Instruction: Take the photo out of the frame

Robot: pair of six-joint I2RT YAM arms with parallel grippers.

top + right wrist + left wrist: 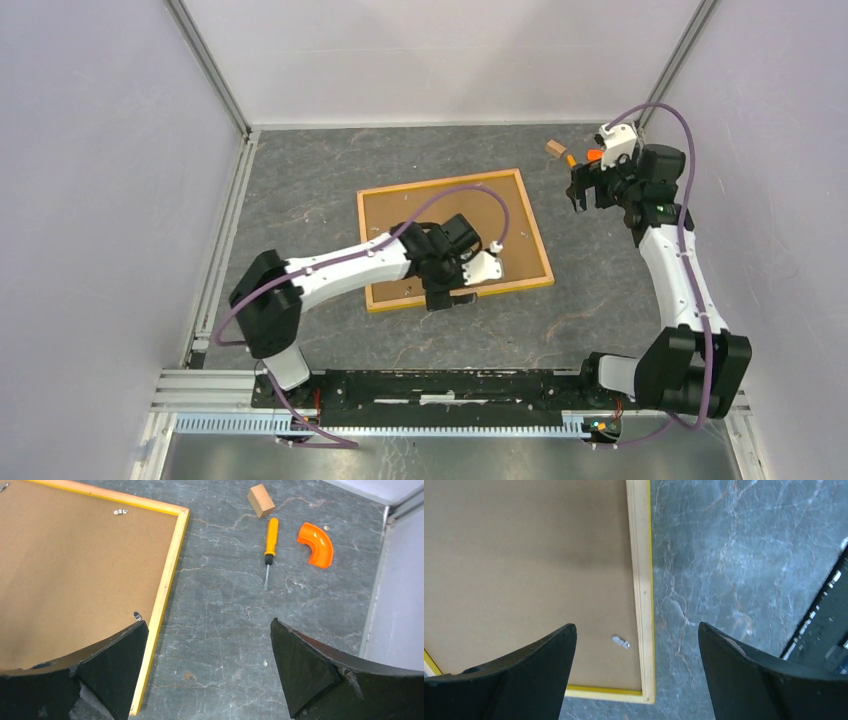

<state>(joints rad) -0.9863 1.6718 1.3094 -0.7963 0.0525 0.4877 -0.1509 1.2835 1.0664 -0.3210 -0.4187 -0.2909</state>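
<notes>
On white-walled, grey, perhaps stone tabletop (pixel 300 190): back-up frame (pixel 75 555); left gripper (pixel 635 626), right gripper (pixel 208 624) agape.

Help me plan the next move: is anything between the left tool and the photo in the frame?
Yes. The frame lies face down, so its brown backing board covers the photo, which is hidden. A small metal clip sits on the board near the edge. The open left tool hangs above the middle of the frame's front edge.
</notes>
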